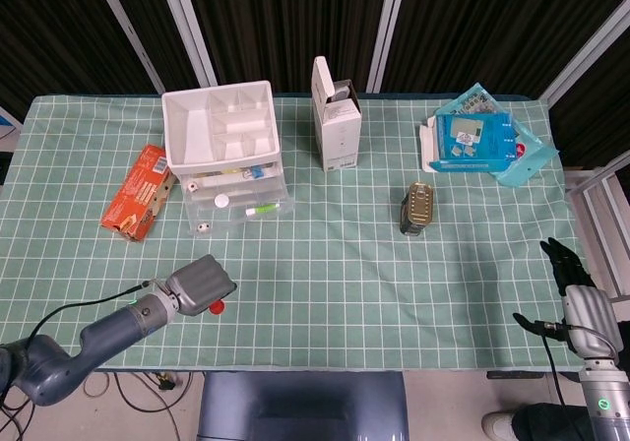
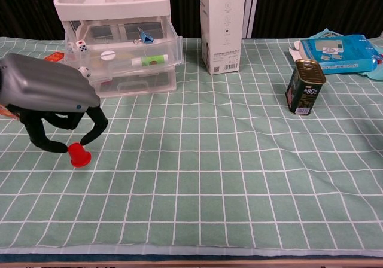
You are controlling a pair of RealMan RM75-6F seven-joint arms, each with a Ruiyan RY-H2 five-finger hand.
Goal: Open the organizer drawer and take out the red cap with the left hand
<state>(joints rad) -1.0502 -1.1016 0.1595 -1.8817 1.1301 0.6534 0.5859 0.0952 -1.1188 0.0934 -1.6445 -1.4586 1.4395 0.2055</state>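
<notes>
A table covered with a green cloth (image 1: 345, 264) printed in a white grid fills both views; the cloth shows faint creases near its middle. Behind the far edge hang dark pleated curtains (image 1: 266, 18) crossed by slanted pale metal struts (image 1: 187, 28), and below the near edge cables (image 1: 138, 387) trail on the floor.

Near the front left corner, the left hand (image 2: 51, 103) reaches down over the cloth, its dark fingertips (image 2: 96, 127) pinching the red cap (image 2: 78, 155), whose base sits on or just above the cloth. In the head view the cap (image 1: 216, 308) peeks out just beside the hand (image 1: 200, 283).

Toward the back left stands the white-topped organizer (image 1: 221, 131), its clear top drawer (image 2: 128, 55) pulled out, holding dice, a white round piece, a green-and-white tube and a blue clip. An orange box (image 1: 138, 192) lies just beside the organizer on the side of the left edge. A tall white carton (image 1: 336, 116) stands upright near the middle of the back edge, a small tin can (image 2: 305, 87) stands right of centre, and blue packets (image 1: 479, 144) are heaped toward the back right corner.

The right hand (image 1: 571, 279) hangs off the right edge near the front corner, holding nothing, its dark fingers apart.
</notes>
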